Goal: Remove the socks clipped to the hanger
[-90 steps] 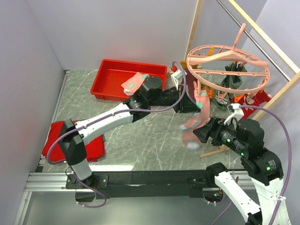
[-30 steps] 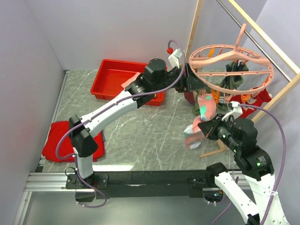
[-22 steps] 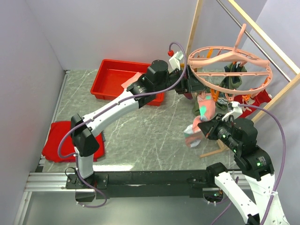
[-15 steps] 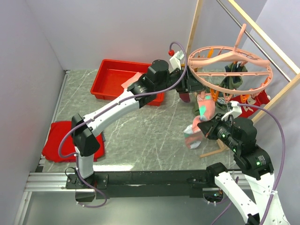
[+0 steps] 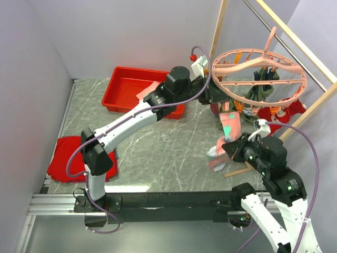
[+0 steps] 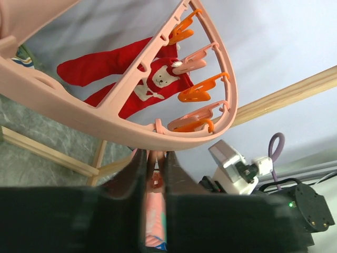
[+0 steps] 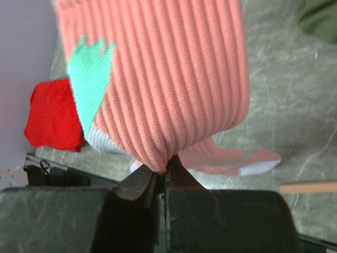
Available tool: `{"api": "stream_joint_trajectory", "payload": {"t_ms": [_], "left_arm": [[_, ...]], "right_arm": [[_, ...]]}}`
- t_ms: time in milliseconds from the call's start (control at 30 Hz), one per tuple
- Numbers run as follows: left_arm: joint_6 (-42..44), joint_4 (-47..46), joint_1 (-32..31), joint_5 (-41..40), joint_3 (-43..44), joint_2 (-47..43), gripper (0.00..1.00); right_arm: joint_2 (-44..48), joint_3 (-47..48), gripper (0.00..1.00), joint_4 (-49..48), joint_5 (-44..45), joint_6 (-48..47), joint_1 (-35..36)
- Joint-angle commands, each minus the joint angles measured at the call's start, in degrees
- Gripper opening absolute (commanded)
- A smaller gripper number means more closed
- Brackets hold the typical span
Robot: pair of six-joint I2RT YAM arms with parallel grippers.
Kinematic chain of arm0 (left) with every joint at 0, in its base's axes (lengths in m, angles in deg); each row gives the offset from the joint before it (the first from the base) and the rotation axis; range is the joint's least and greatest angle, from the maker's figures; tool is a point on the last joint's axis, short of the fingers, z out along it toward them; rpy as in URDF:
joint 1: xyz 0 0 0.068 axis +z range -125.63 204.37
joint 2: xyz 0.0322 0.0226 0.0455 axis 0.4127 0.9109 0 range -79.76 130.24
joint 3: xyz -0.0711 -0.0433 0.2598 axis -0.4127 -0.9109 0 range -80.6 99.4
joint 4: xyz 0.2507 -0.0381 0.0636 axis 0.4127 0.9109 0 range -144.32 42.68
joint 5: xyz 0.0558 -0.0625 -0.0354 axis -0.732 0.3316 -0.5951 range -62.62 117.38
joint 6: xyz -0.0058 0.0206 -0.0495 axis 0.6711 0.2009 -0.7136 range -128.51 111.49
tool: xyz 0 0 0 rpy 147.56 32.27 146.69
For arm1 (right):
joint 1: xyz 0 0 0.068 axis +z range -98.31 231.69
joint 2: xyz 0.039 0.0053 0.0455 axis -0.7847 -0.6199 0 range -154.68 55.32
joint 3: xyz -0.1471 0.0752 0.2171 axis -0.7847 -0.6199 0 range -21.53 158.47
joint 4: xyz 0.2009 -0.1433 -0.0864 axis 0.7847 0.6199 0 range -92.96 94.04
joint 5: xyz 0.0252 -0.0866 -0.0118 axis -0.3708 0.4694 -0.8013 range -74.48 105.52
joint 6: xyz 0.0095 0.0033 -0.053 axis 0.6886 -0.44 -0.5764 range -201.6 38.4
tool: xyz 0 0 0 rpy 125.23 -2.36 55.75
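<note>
The round pink hanger (image 5: 302,80) hangs from the wooden-framed rail, its orange and pink clips dangling. My left gripper (image 5: 210,97) reaches up under its near rim (image 6: 105,124), and its fingers (image 6: 138,168) squeeze a pink clip (image 6: 154,167). From that clip hangs a pink sock with a mint patch (image 5: 229,125). My right gripper (image 5: 227,149) is shut on a fold low on this sock (image 7: 174,79), at the jaw tips (image 7: 164,167). A red sock (image 6: 152,79), an olive green one (image 5: 260,90) and a maroon one (image 5: 214,109) are still clipped on.
A red bin (image 5: 122,79) at the back left holds another pink sock (image 5: 149,93). A flat red cloth (image 5: 60,158) lies at the left near edge. The wooden-framed rail (image 5: 310,108) and its foot (image 5: 239,171) stand at the right, close to my right arm.
My left gripper has moved toward the back, staying almost shut. The right gripper has closed from wide open onto the sock's lower end.
</note>
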Motion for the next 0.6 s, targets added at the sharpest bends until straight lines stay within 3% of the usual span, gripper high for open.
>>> {"api": "stream_joint_trajectory", "payload": {"t_ms": [0,33,133,200,400,567], "left_arm": [[1.3,0.0,-0.2,-0.2,0.9,-1.1,0.23],[1.4,0.3,-0.2,-0.2,0.7,-1.1,0.26],[1.6,0.9,-0.1,0.0,0.6,-1.2,0.50],[2.4,2.3,0.2,0.4,0.5,-1.5,0.76],[8.9,7.5,0.8,-2.7,-3.9,-7.5,0.81],[13.4,5.7,1.0,-2.6,-16.1,-15.4,0.84]], "right_arm": [[2.7,-2.0,0.00,1.6,-1.6,1.6,-0.2],[2.8,-2.5,0.00,1.9,-1.8,1.6,-0.2],[3.0,-3.1,0.00,2.1,-2.4,1.9,-0.2],[2.4,-3.1,0.00,1.9,-2.8,1.8,-0.2],[-1.3,-2.1,0.00,1.5,-4.9,1.2,-0.2],[-2.5,-1.9,0.00,0.0,-7.4,1.7,-0.2]]}}
